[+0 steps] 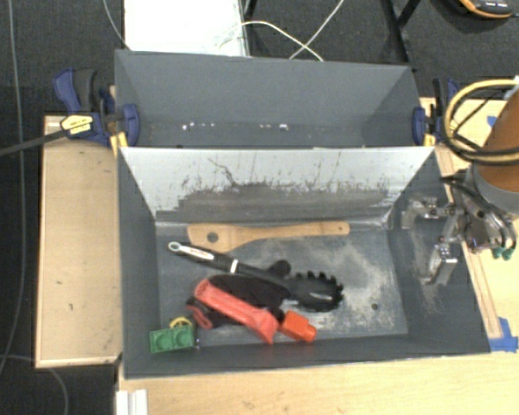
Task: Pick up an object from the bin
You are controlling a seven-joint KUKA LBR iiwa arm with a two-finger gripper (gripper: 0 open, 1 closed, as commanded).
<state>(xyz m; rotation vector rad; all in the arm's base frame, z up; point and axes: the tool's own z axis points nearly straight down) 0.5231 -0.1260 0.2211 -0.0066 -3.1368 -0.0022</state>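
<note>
Over sloped right wall of grey metal bin: jaws, cannot tell how open. Well apart, leftward: flat wooden spoon, black toothed spatula, red plastic handle, green knobbly block.

Grey bin: wooden spatula beside utensil heap

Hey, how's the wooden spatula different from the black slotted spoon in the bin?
The wooden spatula is pale and plain; the black slotted spoon has a toothed head and black handle with a silvery end. The spatula lies almost level near the back, alone; the spoon slants in front, against a red tool. The spatula lies flat on the bin floor; the spoon rests across a black item.
</note>
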